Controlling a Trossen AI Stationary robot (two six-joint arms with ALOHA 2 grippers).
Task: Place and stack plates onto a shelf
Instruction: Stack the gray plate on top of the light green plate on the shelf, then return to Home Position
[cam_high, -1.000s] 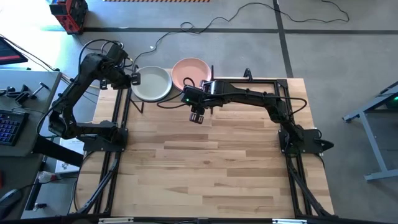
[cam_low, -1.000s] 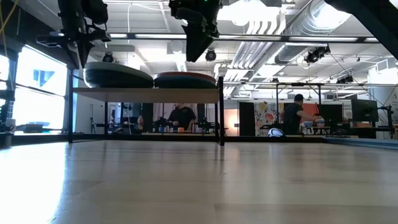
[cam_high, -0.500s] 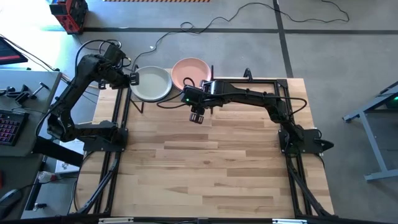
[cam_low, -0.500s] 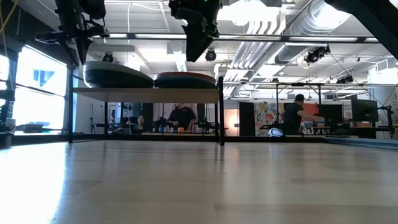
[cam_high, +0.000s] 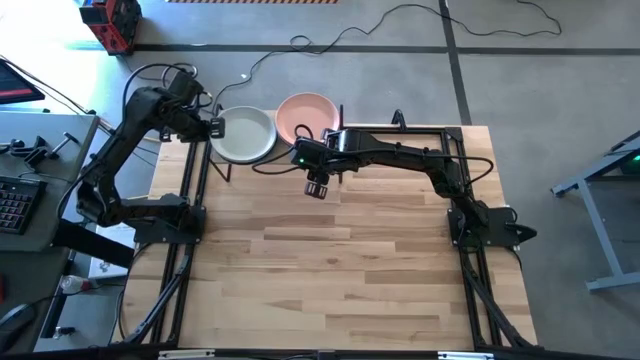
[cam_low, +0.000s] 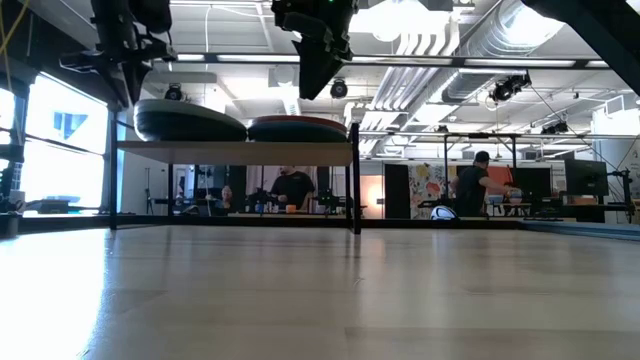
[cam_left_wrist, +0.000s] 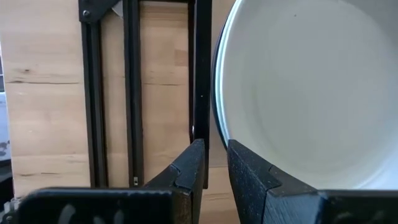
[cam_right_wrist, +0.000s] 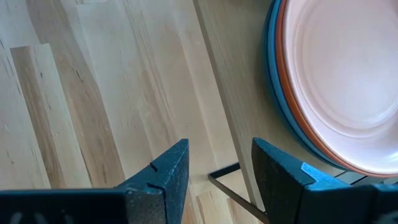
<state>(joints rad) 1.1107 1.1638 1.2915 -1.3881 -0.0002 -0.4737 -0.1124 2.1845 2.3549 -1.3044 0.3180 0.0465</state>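
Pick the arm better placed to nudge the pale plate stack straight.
Left, probably. The left gripper sits at the rim of the pale cream-green round plate; the right gripper hangs over bare tabletop, jaws open.

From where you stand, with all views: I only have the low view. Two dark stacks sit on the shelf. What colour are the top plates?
Observer: The left stack's top plate is pale cream-green; the right stack's top plate is pink.
Operator: Is either gripper holding a plate?
Observer: No. The right gripper is open and empty, over the shelf edge beside the pink stack.
Operator: And the left one?
Observer: The left gripper holds nothing; its fingers stand a narrow gap apart just outside the cream-green plate's rim.
Operator: What lies under the pink plate?
Observer: An orange-red plate, then a blue plate.
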